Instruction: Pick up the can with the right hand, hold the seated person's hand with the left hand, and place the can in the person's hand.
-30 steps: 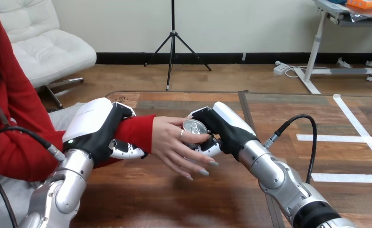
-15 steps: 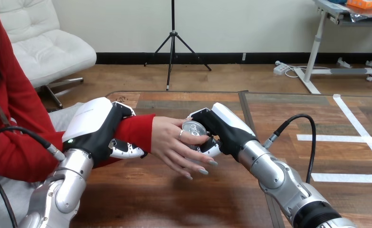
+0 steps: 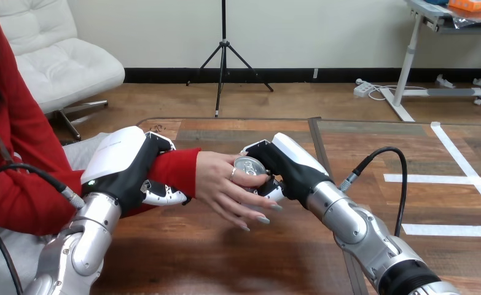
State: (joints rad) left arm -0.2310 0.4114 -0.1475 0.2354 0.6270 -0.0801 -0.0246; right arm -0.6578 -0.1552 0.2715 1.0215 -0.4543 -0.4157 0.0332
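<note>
Head view: wooden table (image 3: 225, 258) at six o'clock. Left hand (image 3: 124, 166) at nine, fingers curled round the person's sleeved wrist (image 3: 177, 167). Right hand (image 3: 290, 165) toward three, fingers wrapped round the can (image 3: 250, 166) at centre, against the person's hand (image 3: 222, 184).

Wooden table (image 3: 225, 258), brown and plank-grained, rounded at the far left corner. Split by a dark seam (image 3: 314, 130) running from the far edge toward the near edge. Carries white tape right of the seam: one long diagonal strip (image 3: 465, 163) slanting toward the right edge, one level strip (image 3: 428, 179) meeting it, another level strip (image 3: 449, 230) nearer.
</note>
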